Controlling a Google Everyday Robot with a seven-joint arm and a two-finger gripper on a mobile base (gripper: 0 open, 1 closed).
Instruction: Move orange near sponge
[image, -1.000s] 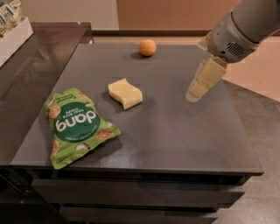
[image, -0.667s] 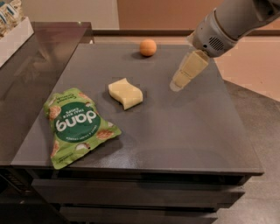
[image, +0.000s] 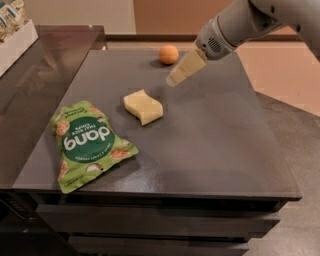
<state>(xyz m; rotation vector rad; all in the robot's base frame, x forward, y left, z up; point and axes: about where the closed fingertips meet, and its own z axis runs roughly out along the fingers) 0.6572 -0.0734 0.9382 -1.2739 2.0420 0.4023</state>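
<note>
The orange (image: 168, 54) is a small round fruit resting near the far edge of the dark table (image: 210, 140). The sponge (image: 143, 106) is a pale yellow wavy slab lying near the table's middle, closer to me than the orange. My gripper (image: 172, 80) hangs above the table on a grey arm coming in from the upper right. Its pale yellow fingers (image: 186, 67) point down and left. The tip is just right of and in front of the orange, apart from it, and holds nothing.
A green snack bag (image: 87, 143) lies flat at the table's front left. A darker counter (image: 45, 75) adjoins on the left, with a white box (image: 15, 37) at its far corner. The table's front edge drops to drawers.
My gripper has moved left and toward the far edge, from the table's right side to a spot close beside the orange. The orange, sponge and bag have not moved.
</note>
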